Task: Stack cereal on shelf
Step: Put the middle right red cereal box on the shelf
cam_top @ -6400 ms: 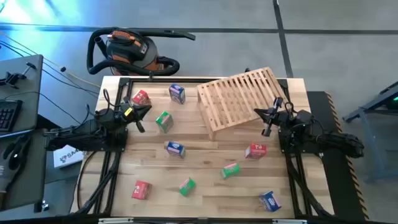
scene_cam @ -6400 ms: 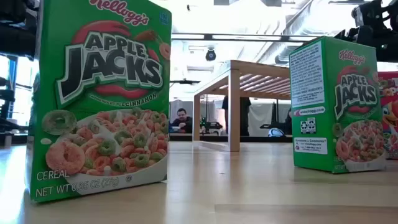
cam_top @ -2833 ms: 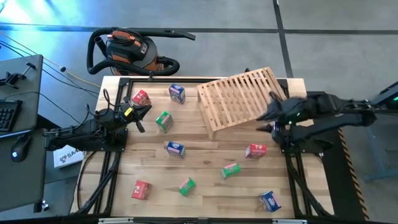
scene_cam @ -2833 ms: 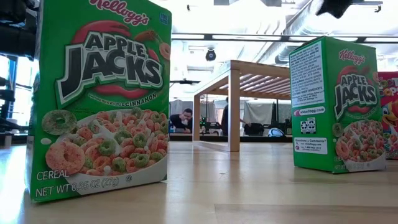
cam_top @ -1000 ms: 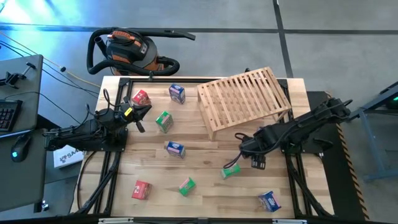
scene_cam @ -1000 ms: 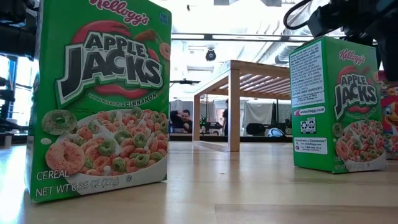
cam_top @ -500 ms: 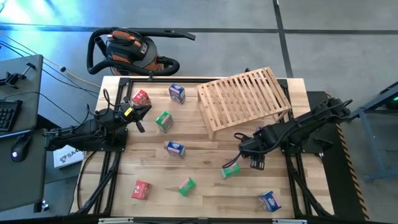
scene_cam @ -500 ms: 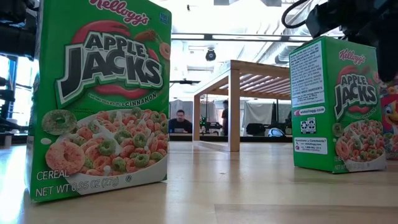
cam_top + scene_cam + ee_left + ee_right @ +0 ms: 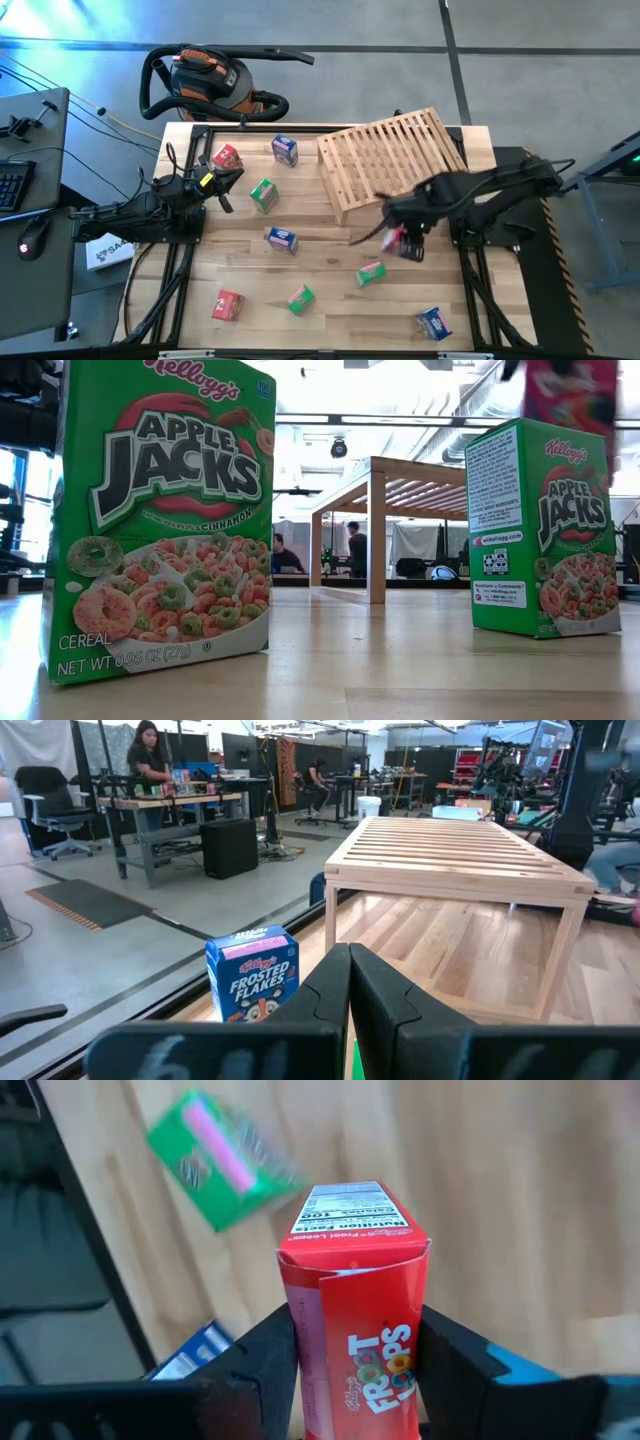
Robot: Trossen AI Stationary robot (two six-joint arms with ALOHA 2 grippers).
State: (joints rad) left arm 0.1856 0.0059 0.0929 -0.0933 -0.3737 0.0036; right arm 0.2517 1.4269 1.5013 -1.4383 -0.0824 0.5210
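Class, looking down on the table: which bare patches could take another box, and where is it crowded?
Bare planks lie between the blue box and the green box, and along the near edge between the green box and blue box. Crowded: the far-left cluster, and beside the shelf.

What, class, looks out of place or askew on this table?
The shelf sits skewed to the table's edges and holds no cereal. Eight boxes stand scattered at odd angles across the planks, like the blue box near the front edge. The right pincer holds a red Froot Loops box off the table. Nothing looks spilled or damaged.
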